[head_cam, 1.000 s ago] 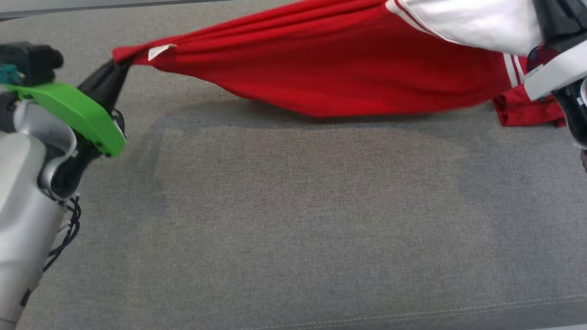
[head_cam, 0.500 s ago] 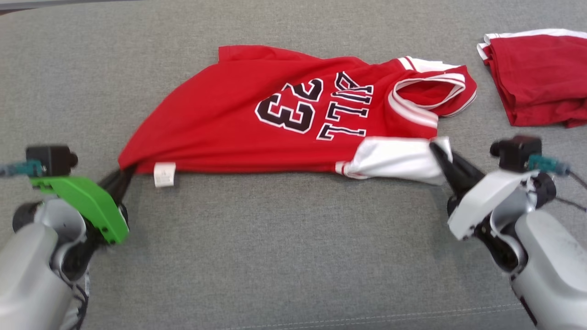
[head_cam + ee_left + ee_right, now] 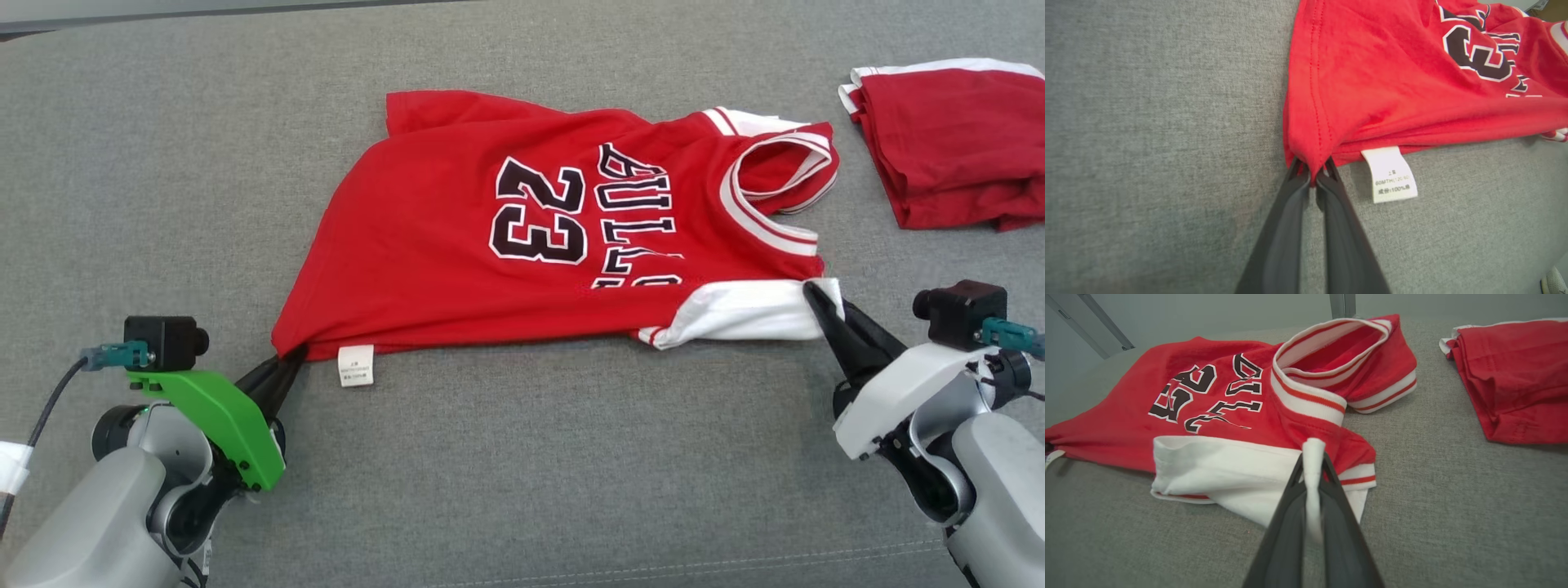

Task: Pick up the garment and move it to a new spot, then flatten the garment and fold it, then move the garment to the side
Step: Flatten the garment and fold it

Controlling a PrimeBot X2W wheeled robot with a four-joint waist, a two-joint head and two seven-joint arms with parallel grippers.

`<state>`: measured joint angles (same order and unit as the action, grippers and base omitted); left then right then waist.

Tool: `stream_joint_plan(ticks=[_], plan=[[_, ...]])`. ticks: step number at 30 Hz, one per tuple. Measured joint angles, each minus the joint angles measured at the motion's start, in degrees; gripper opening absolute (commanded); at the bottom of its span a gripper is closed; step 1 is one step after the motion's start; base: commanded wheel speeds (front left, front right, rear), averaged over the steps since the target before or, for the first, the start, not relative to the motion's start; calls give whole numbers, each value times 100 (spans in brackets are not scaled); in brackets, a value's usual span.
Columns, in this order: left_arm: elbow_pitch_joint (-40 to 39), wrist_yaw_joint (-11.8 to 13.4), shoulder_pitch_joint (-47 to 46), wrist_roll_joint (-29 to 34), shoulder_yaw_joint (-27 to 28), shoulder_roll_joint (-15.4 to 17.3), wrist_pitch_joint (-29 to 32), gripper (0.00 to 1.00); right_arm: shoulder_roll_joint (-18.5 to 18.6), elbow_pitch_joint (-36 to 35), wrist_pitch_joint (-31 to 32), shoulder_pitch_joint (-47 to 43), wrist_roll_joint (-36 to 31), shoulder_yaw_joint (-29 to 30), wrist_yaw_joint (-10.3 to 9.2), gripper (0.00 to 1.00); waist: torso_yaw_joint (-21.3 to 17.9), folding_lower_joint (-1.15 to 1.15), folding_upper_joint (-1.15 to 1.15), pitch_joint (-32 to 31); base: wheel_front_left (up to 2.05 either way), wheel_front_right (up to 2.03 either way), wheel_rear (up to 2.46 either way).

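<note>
Red jersey, mid-cushion: my left gripper clamps hem corner, right gripper clamps white sleeve; I'd tension both evenly, low.

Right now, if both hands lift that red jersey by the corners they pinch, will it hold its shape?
Probably not: the red jersey bunches into folds where the left hand pinches its hem corner, so it looks floppy. It would likely sag between the hands, as the white sleeve crumples by the right hand. Thin fabric suggests it is light.
</note>
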<state>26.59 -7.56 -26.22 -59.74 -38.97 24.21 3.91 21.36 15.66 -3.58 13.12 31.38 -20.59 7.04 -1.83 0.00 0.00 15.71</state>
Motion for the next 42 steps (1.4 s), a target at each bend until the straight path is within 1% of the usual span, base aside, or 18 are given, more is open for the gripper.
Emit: stream_joint_plan(ticks=[1, 2, 3, 4, 5, 6, 7, 11, 15, 16, 18, 23, 27, 31, 36, 38, 39, 42], plan=[[-47, 0, 51, -1, 4, 9, -2, 0, 27, -33, 1, -70, -12, -30, 0, 100, 7, 0, 0, -17, 0, 0, 0], [-91, 0, 108, -3, 7, 13, -22, 0, 44, -49, 9, -131, -16, -65, 0, 100, 10, 0, 0, -29, 0, 0, 0], [-129, 0, 162, -3, 5, 13, -55, 4, 49, -65, 9, -193, -18, -78, 0, 100, 10, 0, 0, -36, 0, 0, 0], [-148, 0, 203, -3, 1, 12, -69, 10, 54, -82, 9, -247, -18, -91, 0, 100, 8, 0, 0, -42, 0, 0, 0], [-160, 0, 241, -7, 2, 10, -78, 26, 65, -109, 9, -295, -22, -109, 0, 100, 6, 0, 0, -51, 0, 0, 0], [-168, 0, 285, -7, 2, 10, -132, 77, 87, -122, 9, -337, -48, -148, 0, 100, 4, 0, 0, -64, 0, 0, 0], [-185, 0, 325, -1, 1, 11, -175, 100, 108, -149, 9, -386, -60, -180, 0, 100, 2, 0, 0, -82, 0, 0, 0], [-307, 12, 486, 44, -11, 26, -255, 100, 221, -291, 14, -724, -60, -241, 0, 100, 2, 0, 0, -159, 0, 0, 0], [-381, 183, 712, 40, 119, 78, -486, 100, 245, -419, 14, -1066, -49, -197, -27, 100, -5, 0, 0, -248, 0, 0, 0], [-437, 278, 829, 34, 208, 127, -566, 100, 244, -480, -5, -1190, -23, -98, -134, 100, -15, 0, 0, -292, 0, 0, 0], [-493, 361, 970, -12, 308, 177, -681, 100, 253, -526, -92, -1289, -7, 13, -232, 100, -28, 0, 0, -341, 0, 0, 0], [-633, 563, 1290, -52, 510, 215, -993, 100, 281, -642, -358, -1562, -7, 333, -548, 100, -50, 0, 0, -480, 0, 0, 0], [-776, 670, 1433, -4, 592, 248, -1306, 100, 301, -689, -504, -1807, -5, 463, -717, 100, -33, 0, 0, -600, 0, 0, 0], [-909, 778, 1693, 67, 664, 276, -1629, 100, 270, -776, -677, -1978, -8, 521, -835, 100, -7, 0, 0, -740, 0, 0, 0], [-926, 1047, 2003, 405, 690, 415, -1719, 100, 265, -850, -809, -2109, -154, 599, -1076, 100, 22, 0, 0, -917, 0, 0, 0], [-987, 1090, 2118, 506, 689, 420, -1769, 100, 264, -878, -853, -2173, -182, 636, -1078, 100, 34, 0, 0, -988, 0, 0, 0], [-1042, 1114, 2173, 527, 711, 409, -1784, 100, 260, -884, -854, -2214, -192, 638, -1115, 100, 40, 0, 0, -1023, 0, 0, 0], [-1158, 1118, 2323, 646, 733, 372, -1815, 100, 241, -883, -858, -2333, -271, 642, -1131, 100, 57, 0, 0, -1131, 0, 0, 0]])
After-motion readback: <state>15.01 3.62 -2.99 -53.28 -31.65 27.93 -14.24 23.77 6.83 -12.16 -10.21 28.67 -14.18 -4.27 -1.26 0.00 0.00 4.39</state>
